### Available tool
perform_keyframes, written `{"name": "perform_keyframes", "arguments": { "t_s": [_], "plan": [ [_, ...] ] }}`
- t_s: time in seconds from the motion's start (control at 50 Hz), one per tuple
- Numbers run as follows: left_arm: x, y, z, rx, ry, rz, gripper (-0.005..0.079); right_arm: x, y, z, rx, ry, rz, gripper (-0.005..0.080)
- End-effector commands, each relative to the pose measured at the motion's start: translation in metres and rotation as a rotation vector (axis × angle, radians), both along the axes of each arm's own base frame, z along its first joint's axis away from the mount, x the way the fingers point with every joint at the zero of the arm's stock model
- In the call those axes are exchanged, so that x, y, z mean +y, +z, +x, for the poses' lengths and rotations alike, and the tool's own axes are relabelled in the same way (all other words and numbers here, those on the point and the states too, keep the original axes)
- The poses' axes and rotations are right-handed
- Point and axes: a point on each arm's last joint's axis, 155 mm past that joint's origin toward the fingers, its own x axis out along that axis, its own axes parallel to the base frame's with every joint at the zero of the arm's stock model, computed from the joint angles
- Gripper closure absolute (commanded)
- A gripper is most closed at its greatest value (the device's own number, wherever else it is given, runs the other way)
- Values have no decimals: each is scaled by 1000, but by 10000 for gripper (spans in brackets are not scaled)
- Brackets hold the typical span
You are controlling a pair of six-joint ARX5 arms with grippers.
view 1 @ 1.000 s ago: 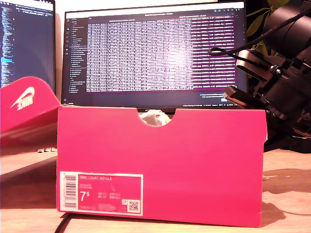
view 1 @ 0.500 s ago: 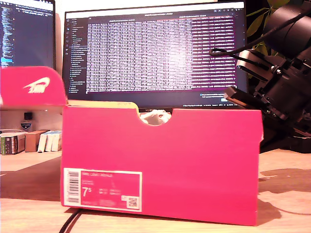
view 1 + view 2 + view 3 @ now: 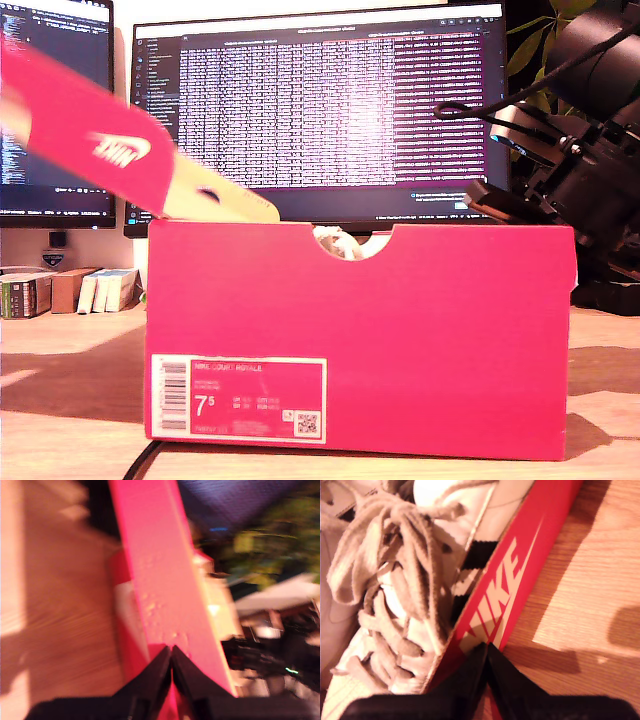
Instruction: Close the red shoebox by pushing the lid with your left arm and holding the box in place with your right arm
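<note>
The red shoebox [image 3: 360, 330] stands in the middle of the exterior view with a white label [image 3: 238, 398] on its front. Its red lid [image 3: 100, 140] is blurred and tilts up over the box's end at the exterior view's left. My first gripper [image 3: 171, 655] is shut, its tips pressed against the lid [image 3: 160, 580]; it is hidden in the exterior view. My second gripper [image 3: 486, 647] is shut, its tips against the box's long wall [image 3: 520, 575] with the logo. White laced shoes [image 3: 395, 580] lie inside. The second arm [image 3: 570, 170] is at the exterior view's right.
Two lit monitors [image 3: 320, 110] stand behind the box on the wooden table [image 3: 60, 360]. Small books [image 3: 70, 290] sit at the exterior view's left. A black cable [image 3: 140, 462] runs out from under the box's front. A plant [image 3: 530, 40] shows at the upper right.
The lid has swung up from low at the exterior view's left to a steep tilt above the box. The box has slid a little toward the exterior view's right.
</note>
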Motion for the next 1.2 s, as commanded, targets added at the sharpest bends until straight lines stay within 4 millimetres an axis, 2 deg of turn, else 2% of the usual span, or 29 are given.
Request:
{"name": "perform_keyframes", "arguments": {
  "t_s": [0.0,0.22,0.48,0.52,0.66,0.82,0.98,1.1,1.18],
  "plan": [
    [-19,-4,-13,53,-52,-43,761,28,15,-4,-24,89,73,764],
    [-42,24,-15,-22,-118,-53,761,29,16,-4,-26,94,79,764],
    [-93,42,-18,-79,-239,-74,761,26,18,0,-31,79,67,765],
    [-100,45,-19,-88,-250,-78,761,17,16,4,-33,50,28,765],
    [-127,59,-24,-141,-308,-97,761,-39,12,22,-42,-69,-214,765],
    [-151,70,-38,-176,-383,-125,761,-92,27,37,-49,-177,-389,765],
    [-169,79,-48,-219,-435,-138,761,-130,63,52,-111,-261,-505,765],
    [-175,89,-45,-294,-422,-129,761,-156,98,58,-162,-323,-570,765],
    [-175,94,-43,-300,-409,-121,761,-158,121,60,-190,-335,-556,765]
  ]
}}
